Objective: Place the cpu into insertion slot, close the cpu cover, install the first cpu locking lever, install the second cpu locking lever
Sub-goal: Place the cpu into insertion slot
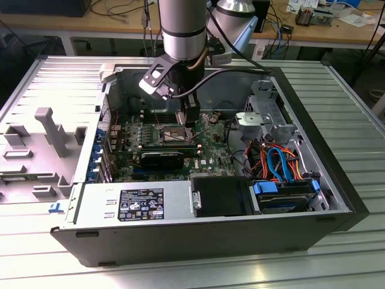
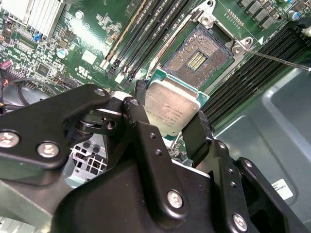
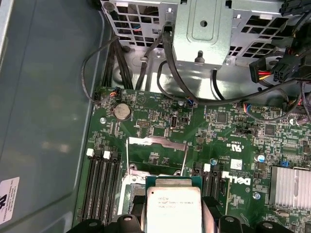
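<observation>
My gripper [image 2: 167, 116] is shut on the cpu [image 2: 172, 109], a silver-topped square chip on a green edge, pinched by its two opposite sides between black fingers [image 2: 197, 133]. The chip hangs tilted just above the motherboard, beside the insertion slot [image 2: 197, 58], whose dark pin field lies uncovered. In the first wrist view the cpu [image 3: 174, 201] hides most of the slot, and the cpu cover [image 3: 156, 141] stands flipped open beyond it. A thin locking lever [image 2: 277, 59] sticks out past the socket. In the exterior view the gripper [image 1: 187, 117] hovers over the insertion slot [image 1: 170, 132] inside the open case.
Black memory slots [image 3: 102, 187] flank the socket. A finned heatsink [image 3: 290, 187] sits on the board. A metal drive cage [image 3: 204, 29] with black cables stands behind. The power supply [image 1: 135, 205] and a drive with blue clips [image 1: 283, 194] line the case's front wall.
</observation>
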`<state>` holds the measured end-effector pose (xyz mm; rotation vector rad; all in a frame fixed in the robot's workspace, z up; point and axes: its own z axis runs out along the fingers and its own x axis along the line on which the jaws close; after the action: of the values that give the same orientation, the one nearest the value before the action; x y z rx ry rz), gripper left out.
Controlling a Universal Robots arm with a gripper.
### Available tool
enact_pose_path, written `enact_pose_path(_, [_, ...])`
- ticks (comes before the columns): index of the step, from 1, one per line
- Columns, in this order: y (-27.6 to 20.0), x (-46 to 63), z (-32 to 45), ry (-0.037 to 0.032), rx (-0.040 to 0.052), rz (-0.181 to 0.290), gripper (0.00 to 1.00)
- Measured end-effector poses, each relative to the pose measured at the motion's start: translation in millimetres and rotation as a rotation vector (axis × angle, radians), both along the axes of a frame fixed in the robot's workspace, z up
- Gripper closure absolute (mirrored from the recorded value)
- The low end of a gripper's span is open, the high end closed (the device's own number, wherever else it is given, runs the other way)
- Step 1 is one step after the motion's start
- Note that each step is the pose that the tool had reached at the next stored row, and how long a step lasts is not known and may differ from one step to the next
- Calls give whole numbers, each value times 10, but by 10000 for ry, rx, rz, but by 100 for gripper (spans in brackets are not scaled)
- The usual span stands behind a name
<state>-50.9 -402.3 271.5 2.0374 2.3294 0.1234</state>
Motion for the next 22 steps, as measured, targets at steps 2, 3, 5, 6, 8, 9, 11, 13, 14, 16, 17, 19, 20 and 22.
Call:
enact_pose_path(2, [0,0,-2,0,0,-21,45])
enact_pose_path(3, [0,0,-3,0,0,-29,45])
enact_pose_path(5, [0,0,-4,0,0,-47,45])
enact_pose_path(6, [0,0,-5,0,-1,-60,45])
enact_pose_path(8, [0,0,-8,0,0,-74,45])
enact_pose_path(9, [0,0,-9,0,0,-78,45])
enact_pose_path(11, [0,0,-10,0,0,-88,45])
enact_pose_path(13, [0,0,-13,0,0,-101,45])
enact_pose_path(14, [0,0,-14,-1,0,-105,45])
enact_pose_path(16, [0,0,-17,-1,0,-115,45])
enact_pose_path(17, [0,0,-21,0,0,-130,45])
enact_pose_path(19, [0,0,-27,0,0,-148,45])
enact_pose_path(20, [0,0,-28,0,0,-151,45])
enact_pose_path(22, [0,0,-30,-1,0,-161,45])
